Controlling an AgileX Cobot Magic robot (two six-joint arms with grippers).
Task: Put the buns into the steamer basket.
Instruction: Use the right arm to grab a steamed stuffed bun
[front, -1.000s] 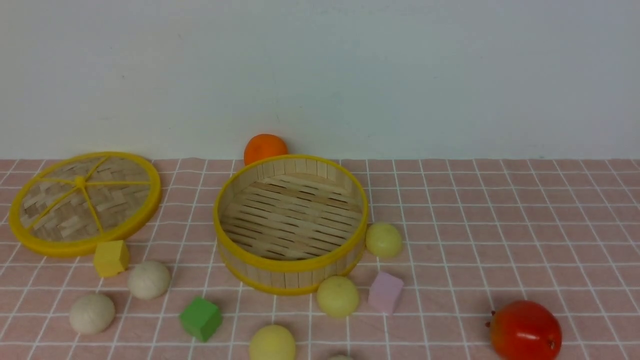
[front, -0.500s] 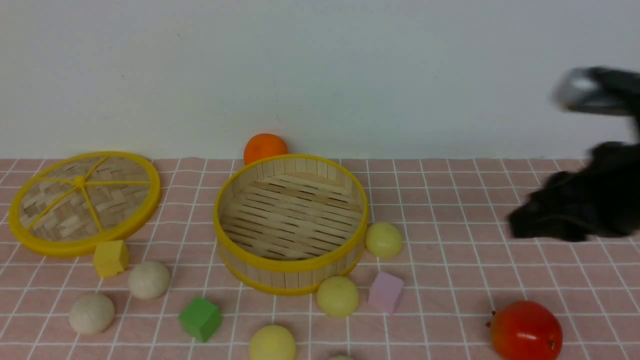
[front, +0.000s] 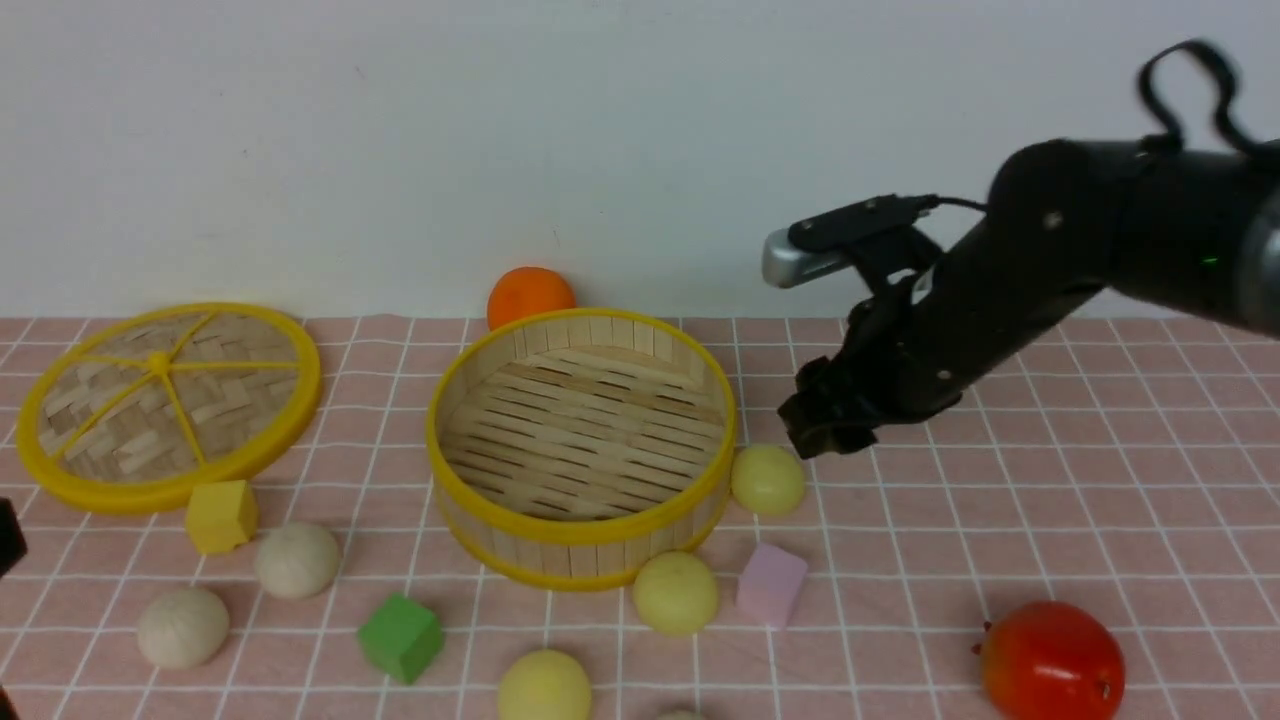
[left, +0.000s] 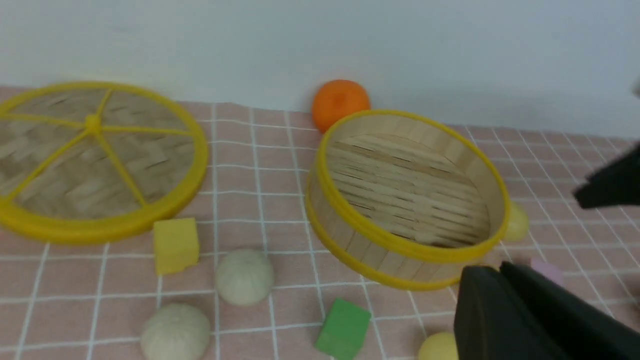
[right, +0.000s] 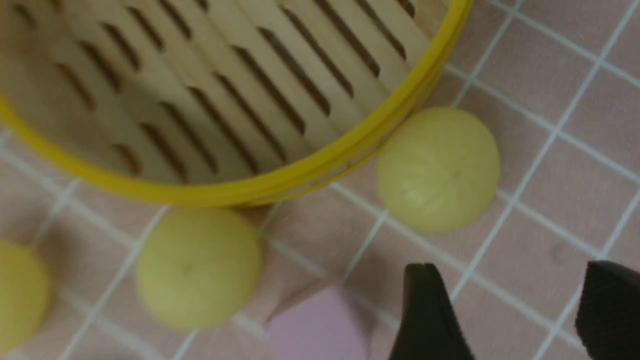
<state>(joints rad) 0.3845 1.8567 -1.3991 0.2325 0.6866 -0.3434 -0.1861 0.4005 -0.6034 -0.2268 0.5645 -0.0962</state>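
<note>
The steamer basket (front: 583, 528) stands empty mid-table. Three pale yellow buns lie by it: one (front: 767, 480) touching its right side, one (front: 676, 592) at its front, one (front: 544, 687) nearer me. Two off-white buns (front: 297, 560) (front: 183, 627) lie at the front left. My right gripper (front: 825, 435) hovers just right of and above the right-hand bun (right: 439, 170). It is open, and only cloth shows between its fingertips (right: 425, 285). My left gripper (left: 500, 267) is shut and empty, high above the table at the left.
The flat woven lid (front: 170, 405) lies at the far left. An orange ball (front: 530, 295) sits behind the basket and a red fruit (front: 1050, 660) at the front right. Yellow (front: 222, 515), green (front: 400, 637) and pink (front: 771, 585) blocks lie among the buns.
My right arm has swung in from the right edge to beside the basket's right-hand bun, and its jaws have opened. A dark bit of the left arm now shows at the left edge.
</note>
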